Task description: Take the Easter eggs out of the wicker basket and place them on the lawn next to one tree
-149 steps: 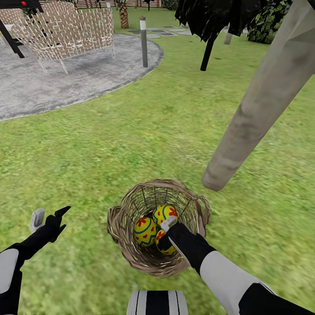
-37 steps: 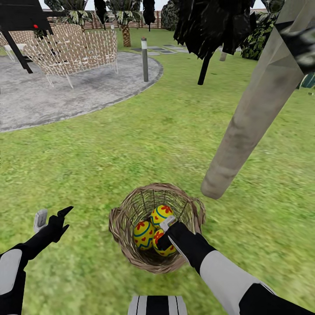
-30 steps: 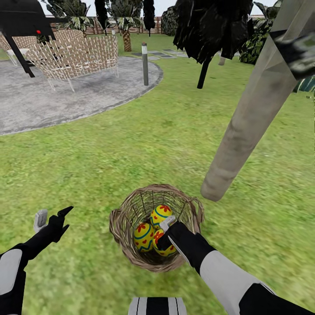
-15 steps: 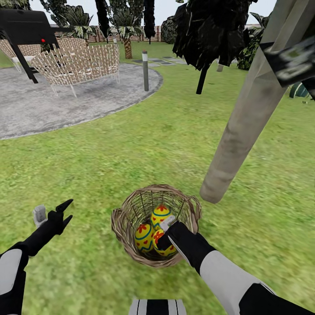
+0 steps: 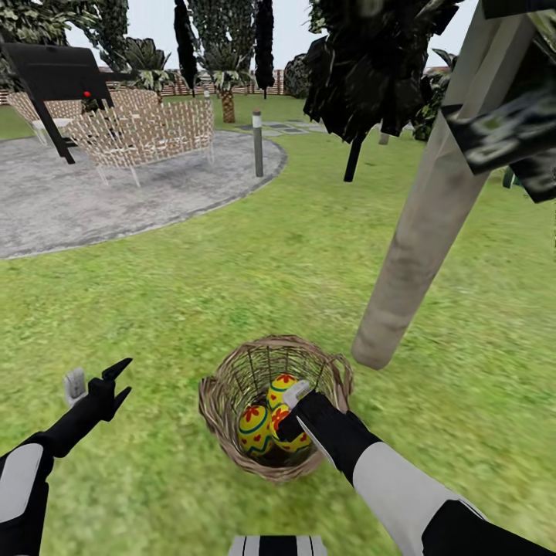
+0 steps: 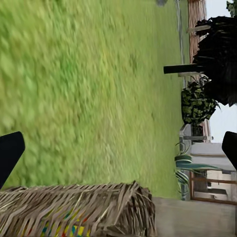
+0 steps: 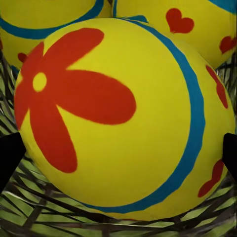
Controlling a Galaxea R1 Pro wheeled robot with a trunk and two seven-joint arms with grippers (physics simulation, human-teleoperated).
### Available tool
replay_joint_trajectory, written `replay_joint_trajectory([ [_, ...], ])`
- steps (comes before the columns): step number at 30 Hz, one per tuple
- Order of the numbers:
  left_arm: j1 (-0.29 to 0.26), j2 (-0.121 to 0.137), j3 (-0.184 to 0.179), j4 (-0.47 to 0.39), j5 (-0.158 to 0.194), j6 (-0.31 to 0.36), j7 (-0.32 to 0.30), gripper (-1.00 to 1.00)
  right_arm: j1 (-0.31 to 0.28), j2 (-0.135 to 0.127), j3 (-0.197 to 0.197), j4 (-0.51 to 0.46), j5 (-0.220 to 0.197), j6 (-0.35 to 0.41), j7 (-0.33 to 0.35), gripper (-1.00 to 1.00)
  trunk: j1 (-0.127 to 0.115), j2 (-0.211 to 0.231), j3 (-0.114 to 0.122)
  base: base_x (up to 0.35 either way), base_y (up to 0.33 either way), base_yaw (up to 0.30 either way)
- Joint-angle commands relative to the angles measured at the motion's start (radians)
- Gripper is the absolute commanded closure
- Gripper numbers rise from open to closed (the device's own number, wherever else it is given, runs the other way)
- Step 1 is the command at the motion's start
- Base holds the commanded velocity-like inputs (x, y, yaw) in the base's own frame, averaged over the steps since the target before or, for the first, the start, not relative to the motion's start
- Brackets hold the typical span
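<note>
While your right gripper [image 5: 289,421] reaches into the wicker basket [image 5: 224,390], its spread fingers flank a flowered egg [image 7: 123,123] (grasp unclear); your left gripper [image 5: 117,382] hovers released.

You see the wicker basket [image 5: 232,386] as rough open-weave cane; inside it, the Easter eggs [image 7: 123,123] are smooth, matt-painted. Beside it, the tree [image 5: 417,239] trunk looks smooth.
</note>
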Motion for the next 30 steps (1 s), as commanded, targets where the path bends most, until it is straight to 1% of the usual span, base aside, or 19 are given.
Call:
replay_joint_trajectory([
  [1,0.0,0.001,0.0,-0.001,-0.001,0.001,-0.001,-1.0,0.0,0.0,0.0,0.0,0.0,0.0,0.0,1.0,0.0,0.0,0.004,0.0,0.0,0.0],
  [11,0.0,0.004,-0.002,-0.007,-0.005,0.006,0.001,-1.0,0.0,0.0,-0.002,-0.004,-0.001,-0.001,0.001,1.0,-0.005,0.003,0.043,0.0,0.0,0.0],
  [13,0.0,0.004,-0.002,-0.007,-0.005,0.006,0.002,-1.0,0.0,0.0,-0.007,-0.027,-0.002,0.0,0.002,1.0,-0.005,0.003,0.043,0.0,0.0,0.0],
  [14,0.0,0.004,-0.002,-0.007,-0.005,0.006,0.002,-1.0,0.0,0.0,-0.017,-0.044,-0.002,0.0,0.002,1.0,-0.005,0.003,0.043,0.0,0.0,0.0],
  [16,0.0,0.004,-0.002,-0.006,-0.005,0.006,0.002,-1.0,0.0,0.0,-0.061,-0.076,-0.002,0.003,0.007,1.0,-0.005,0.003,0.043,0.0,0.0,0.0],
  [17,0.0,0.004,-0.002,-0.005,-0.005,0.006,0.002,-1.0,0.0,0.0,-0.075,-0.086,-0.002,0.006,0.026,1.0,-0.005,0.003,0.043,0.0,0.0,0.0],
  [18,0.0,0.004,-0.002,-0.004,-0.005,0.006,0.002,-1.0,0.0,0.0,-0.08,-0.094,-0.002,0.007,0.049,1.0,-0.005,0.003,0.043,0.0,0.0,0.0],
  [19,0.0,0.005,-0.002,-0.004,-0.005,0.006,0.002,-1.0,0.0,0.0,-0.084,-0.12,-0.002,0.02,0.086,1.0,-0.005,0.003,0.043,0.0,0.0,0.0],
  [20,0.0,0.005,-0.002,-0.003,-0.005,0.006,0.002,-1.0,0.0,0.0,-0.085,-0.153,-0.002,0.047,0.108,1.0,-0.005,0.003,0.043,0.0,0.0,0.0],
  [23,0.0,0.005,-0.002,-0.002,-0.005,0.006,0.003,-1.0,0.001,0.0,-0.09,-0.235,-0.003,0.098,0.121,1.0,-0.005,0.003,0.043,0.0,0.0,0.0],
  [25,0.0,0.005,-0.002,-0.001,-0.006,0.006,0.003,-1.0,0.002,0.0,-0.156,-0.296,-0.002,0.145,0.152,1.0,-0.005,0.003,0.043,0.0,0.0,0.0],
  [26,0.0,0.005,-0.002,-0.001,-0.006,0.006,0.003,-1.0,0.003,0.0,-0.192,-0.332,-0.002,0.17,0.181,1.0,-0.005,0.003,0.043,0.0,0.0,0.0],
  [28,0.0,0.005,-0.002,-0.001,-0.006,0.006,0.003,-1.0,0.006,-0.019,-0.231,-0.377,-0.002,0.186,0.229,1.0,-0.005,0.003,0.043,0.0,0.0,0.0],
  [29,0.0,0.005,-0.002,-0.001,-0.006,0.006,0.003,-1.0,0.006,-0.023,-0.259,-0.383,-0.002,0.189,0.269,1.0,-0.005,0.003,0.043,0.0,0.0,0.0],
  [30,0.0,0.005,-0.002,-0.001,-0.006,0.006,0.003,-1.0,0.006,-0.025,-0.271,-0.384,-0.002,0.189,0.295,1.0,-0.005,0.003,0.043,0.0,0.0,0.0],
])
